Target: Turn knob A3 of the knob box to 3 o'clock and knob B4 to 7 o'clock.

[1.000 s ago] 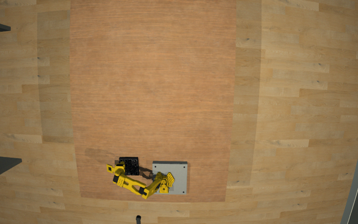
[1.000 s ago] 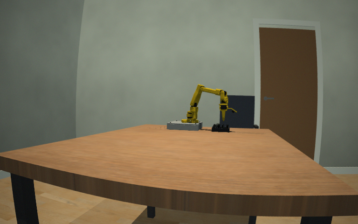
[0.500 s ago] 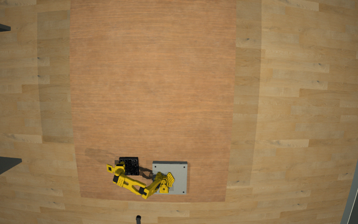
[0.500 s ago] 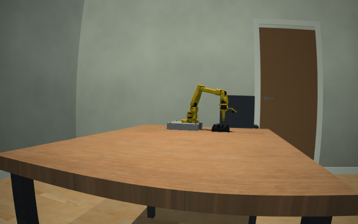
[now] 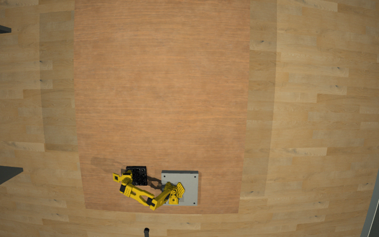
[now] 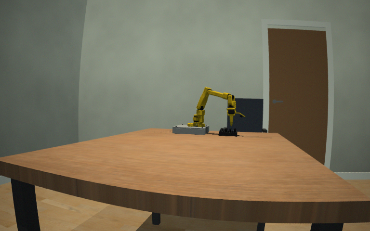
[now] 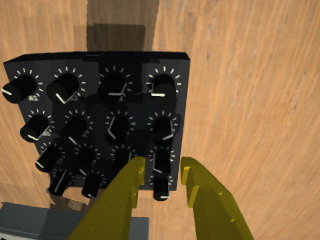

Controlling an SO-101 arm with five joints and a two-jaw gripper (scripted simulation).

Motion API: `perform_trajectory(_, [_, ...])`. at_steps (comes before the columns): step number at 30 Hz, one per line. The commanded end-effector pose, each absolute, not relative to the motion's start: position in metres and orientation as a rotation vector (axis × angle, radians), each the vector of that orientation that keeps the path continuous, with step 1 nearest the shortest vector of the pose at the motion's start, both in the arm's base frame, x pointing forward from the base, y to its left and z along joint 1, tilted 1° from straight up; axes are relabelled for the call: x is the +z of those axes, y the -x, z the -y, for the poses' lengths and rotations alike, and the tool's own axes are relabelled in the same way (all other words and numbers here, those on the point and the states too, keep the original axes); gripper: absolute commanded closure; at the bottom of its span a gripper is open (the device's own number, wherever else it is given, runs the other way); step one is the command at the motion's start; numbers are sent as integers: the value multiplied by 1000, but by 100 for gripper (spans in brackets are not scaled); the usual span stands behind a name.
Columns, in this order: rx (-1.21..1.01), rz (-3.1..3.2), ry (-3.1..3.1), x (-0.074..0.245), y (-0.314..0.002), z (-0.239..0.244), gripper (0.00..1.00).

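Observation:
The black knob box (image 5: 136,175) lies on the wooden table just left of the arm's grey base plate (image 5: 180,187). In the wrist view the knob box (image 7: 100,120) shows four rows of black knobs with white pointers; the labels are too small to read. My gripper (image 7: 162,167) points straight down over the box's near right corner, with the corner knob (image 7: 160,187) seen between the tips. In the exterior view the gripper (image 6: 231,124) hangs a little above the box (image 6: 228,133), not touching it. The fingers are nearly shut, a narrow gap apart, with nothing held.
The grey base plate (image 6: 190,129) stands right beside the box. The table's edge runs close behind the box and base. A dark chair back and a brown door (image 6: 297,92) are behind the table.

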State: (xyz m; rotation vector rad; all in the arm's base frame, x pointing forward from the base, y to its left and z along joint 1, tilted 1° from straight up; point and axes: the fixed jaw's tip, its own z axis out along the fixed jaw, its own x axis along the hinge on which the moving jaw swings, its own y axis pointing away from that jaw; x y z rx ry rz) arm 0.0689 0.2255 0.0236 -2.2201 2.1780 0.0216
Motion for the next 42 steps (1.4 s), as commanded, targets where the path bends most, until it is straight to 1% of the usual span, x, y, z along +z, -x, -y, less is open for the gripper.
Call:
perform_trajectory(1, [3,-2209,2228,15,-69,-221,90])
perform_trajectory(30, [3,-2209,2228,13,-69,-221,90])
perform_trajectory(42, [3,-2209,2228,6,-69,-216,90])
